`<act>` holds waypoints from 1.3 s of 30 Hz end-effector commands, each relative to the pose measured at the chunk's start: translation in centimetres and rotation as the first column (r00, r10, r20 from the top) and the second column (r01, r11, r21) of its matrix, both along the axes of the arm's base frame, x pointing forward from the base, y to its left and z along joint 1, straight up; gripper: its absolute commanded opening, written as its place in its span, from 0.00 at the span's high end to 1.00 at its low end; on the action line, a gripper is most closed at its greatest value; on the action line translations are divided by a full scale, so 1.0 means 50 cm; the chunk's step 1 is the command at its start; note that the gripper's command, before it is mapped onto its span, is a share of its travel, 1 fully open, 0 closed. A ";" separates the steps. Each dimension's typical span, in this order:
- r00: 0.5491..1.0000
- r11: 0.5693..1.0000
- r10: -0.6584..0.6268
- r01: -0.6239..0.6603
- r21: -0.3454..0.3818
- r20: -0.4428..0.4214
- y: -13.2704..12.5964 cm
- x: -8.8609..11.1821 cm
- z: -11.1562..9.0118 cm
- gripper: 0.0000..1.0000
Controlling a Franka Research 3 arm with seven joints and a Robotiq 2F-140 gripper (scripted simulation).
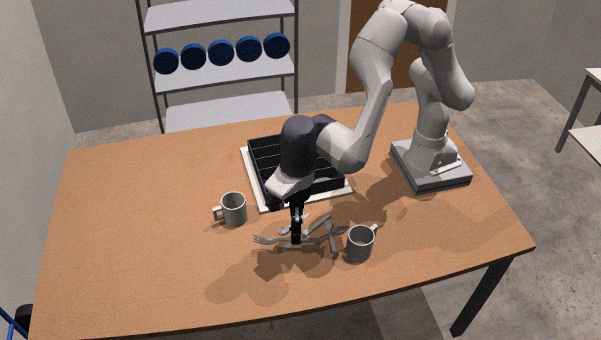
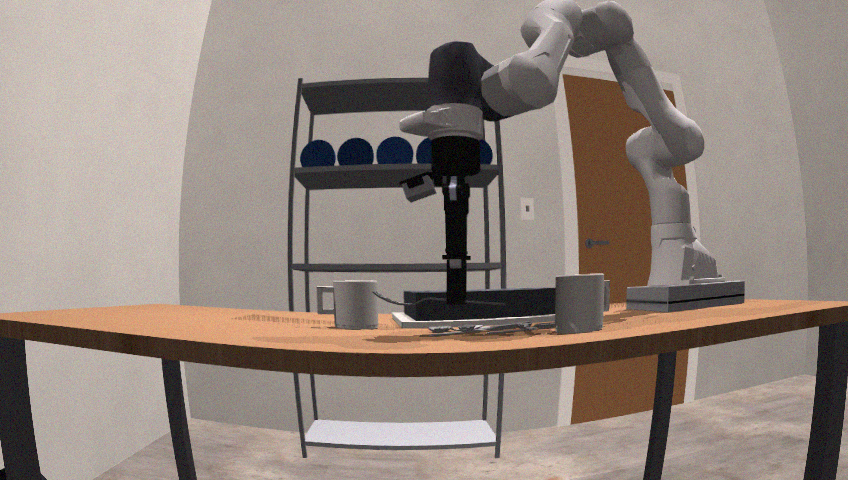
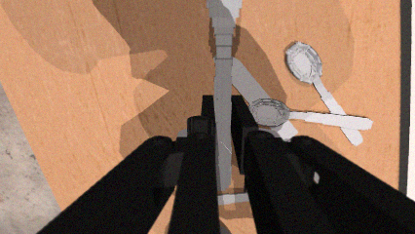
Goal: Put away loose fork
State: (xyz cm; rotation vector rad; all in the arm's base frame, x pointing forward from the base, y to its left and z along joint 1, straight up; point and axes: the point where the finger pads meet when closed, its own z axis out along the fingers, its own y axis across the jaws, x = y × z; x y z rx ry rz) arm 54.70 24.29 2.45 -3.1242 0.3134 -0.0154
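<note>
The gripper (image 1: 296,241) (image 2: 456,299) (image 3: 221,111) pinches the loose fork (image 1: 264,239) (image 2: 389,299) (image 3: 223,80) by its handle, above the spoons. Lift it straight up, nice and slow, and keep it flat before going to the tray (image 1: 269,172) (image 2: 418,305).

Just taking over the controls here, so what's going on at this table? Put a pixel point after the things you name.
The arm's gripper (image 1: 296,242) (image 2: 456,302) (image 3: 221,111) is shut on the fork (image 1: 273,241) (image 2: 392,299) (image 3: 223,88), holding it by the handle just above the table. Below and beside it lie spoons and other loose cutlery, between two mugs (image 1: 234,210) (image 2: 355,304) (image 1: 359,244) (image 2: 579,303). The fork still has to go into the black tray (image 1: 320,188) (image 2: 511,303) behind.
</note>
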 end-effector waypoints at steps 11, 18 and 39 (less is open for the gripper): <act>1.000 1.000 0.001 -0.001 -0.005 -0.015 -0.003 -0.009 0.105 0.86; 1.000 1.000 0.001 -0.001 -0.005 -0.015 -0.003 -0.009 0.144 0.86; 1.000 1.000 0.001 -0.001 -0.005 -0.015 -0.003 -0.009 0.192 0.86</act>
